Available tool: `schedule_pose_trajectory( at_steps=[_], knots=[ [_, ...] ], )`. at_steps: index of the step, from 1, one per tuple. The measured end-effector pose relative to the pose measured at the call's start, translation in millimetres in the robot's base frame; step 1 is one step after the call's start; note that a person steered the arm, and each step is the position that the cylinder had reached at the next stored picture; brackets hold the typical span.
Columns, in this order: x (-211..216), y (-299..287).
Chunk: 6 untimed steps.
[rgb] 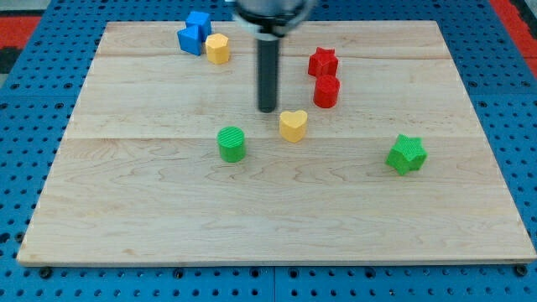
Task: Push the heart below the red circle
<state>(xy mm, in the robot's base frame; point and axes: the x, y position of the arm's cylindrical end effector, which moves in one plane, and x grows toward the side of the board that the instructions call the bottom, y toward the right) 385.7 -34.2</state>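
Observation:
The yellow heart (293, 125) lies near the middle of the wooden board. The red circle (326, 91) stands up and to the right of it, with a red star (322, 62) just above the circle. My tip (268, 109) is just left of and slightly above the heart, a small gap apart from it. The rod rises straight up to the arm at the view's top.
A green circle (232, 143) sits left of and below the heart. A green star (407, 154) lies at the right. A blue block (195, 33) and a yellow hexagon (218, 49) sit at the top left. The board (126, 210) rests on blue pegboard.

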Motion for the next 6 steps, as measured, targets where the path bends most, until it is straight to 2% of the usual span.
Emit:
schedule_pose_trajectory(
  at_steps=[1, 2, 5, 6],
  knots=[
    [19, -9],
    [33, 13],
    [37, 86],
    [26, 65]
  ],
)
